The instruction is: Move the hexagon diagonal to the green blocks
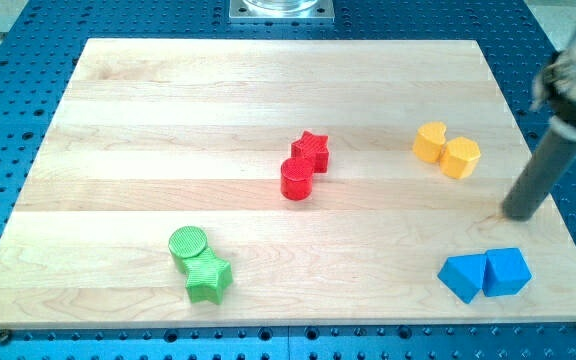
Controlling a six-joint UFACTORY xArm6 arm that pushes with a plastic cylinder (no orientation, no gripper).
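Observation:
The yellow hexagon (461, 158) lies at the view's right, touching a yellow heart-shaped block (429, 141) on its left. The green cylinder (188, 243) and the green star (208, 279) sit touching each other at the lower left. My tip (518, 214) rests on the board at the right, below and to the right of the yellow hexagon, apart from it, and above the blue blocks.
A red star (310, 151) and a red cylinder (296, 179) touch near the board's middle. Two blue blocks (463, 277) (506, 271) lie side by side at the lower right. The wooden board (118, 120) ends close to the tip on the right.

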